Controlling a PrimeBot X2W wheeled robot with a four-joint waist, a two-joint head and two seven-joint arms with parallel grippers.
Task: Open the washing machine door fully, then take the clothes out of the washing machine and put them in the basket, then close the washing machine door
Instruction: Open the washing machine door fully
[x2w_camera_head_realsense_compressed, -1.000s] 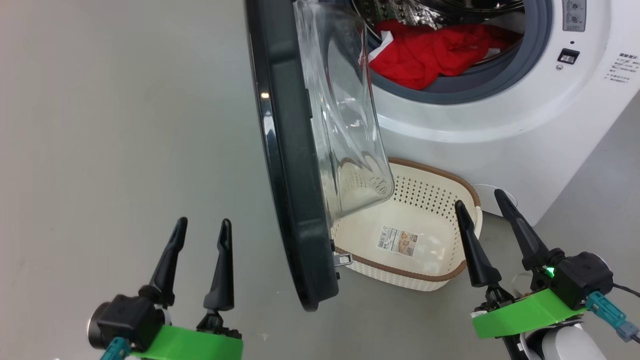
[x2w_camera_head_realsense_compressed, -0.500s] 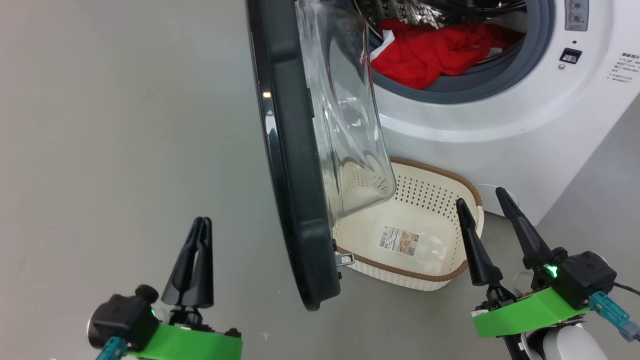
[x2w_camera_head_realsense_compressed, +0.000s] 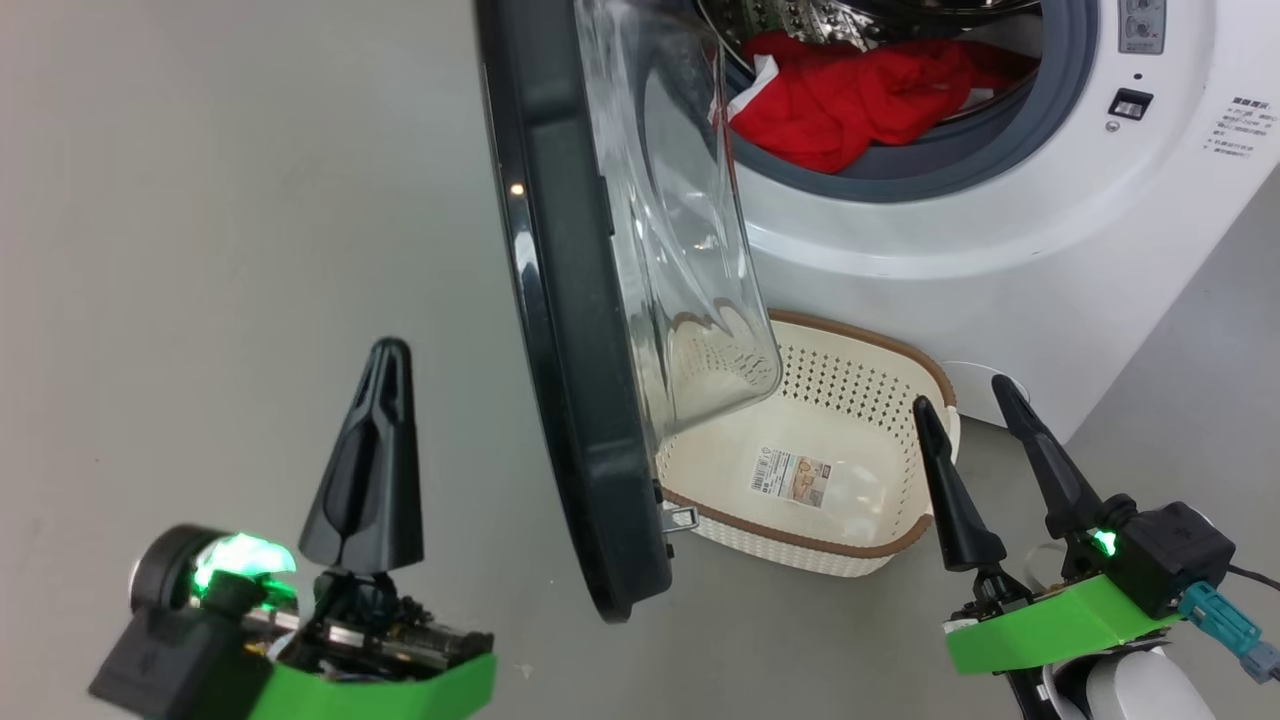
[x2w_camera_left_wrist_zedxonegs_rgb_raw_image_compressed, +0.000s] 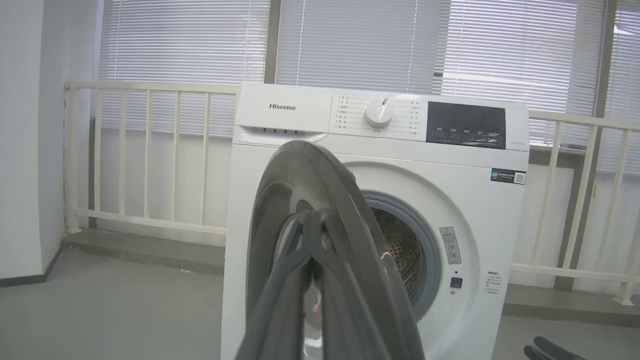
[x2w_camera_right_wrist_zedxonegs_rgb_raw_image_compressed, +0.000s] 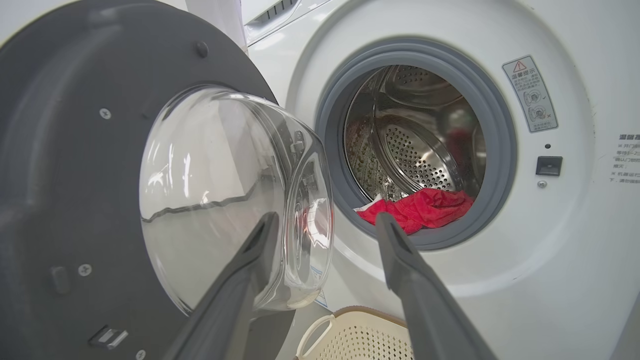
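Note:
The washing machine door (x2w_camera_head_realsense_compressed: 570, 330) stands partly open, its black rim edge-on to me and its glass bowl (x2w_camera_head_realsense_compressed: 690, 230) facing the white washing machine (x2w_camera_head_realsense_compressed: 1000, 230). Red clothes (x2w_camera_head_realsense_compressed: 850, 90) lie at the front of the steel drum; the right wrist view has the clothes (x2w_camera_right_wrist_zedxonegs_rgb_raw_image_compressed: 417, 210) low in the opening. The cream basket (x2w_camera_head_realsense_compressed: 850, 470) sits on the floor below the door, holding nothing but its label. My left gripper (x2w_camera_head_realsense_compressed: 385, 350) is shut, empty, left of the door's outer face. My right gripper (x2w_camera_head_realsense_compressed: 965, 390) is open, empty, over the basket's right end.
Grey floor (x2w_camera_head_realsense_compressed: 250, 250) spreads wide to the left of the door. In the left wrist view a cream railing (x2w_camera_left_wrist_zedxonegs_rgb_raw_image_compressed: 150, 150) and window blinds stand behind the washing machine (x2w_camera_left_wrist_zedxonegs_rgb_raw_image_compressed: 450, 200). The door's latch hook (x2w_camera_head_realsense_compressed: 680, 518) sticks out near the basket rim.
My left gripper has closed from wide open to shut and turned on its wrist. The right gripper has stayed open and still. The head view shifted slightly.

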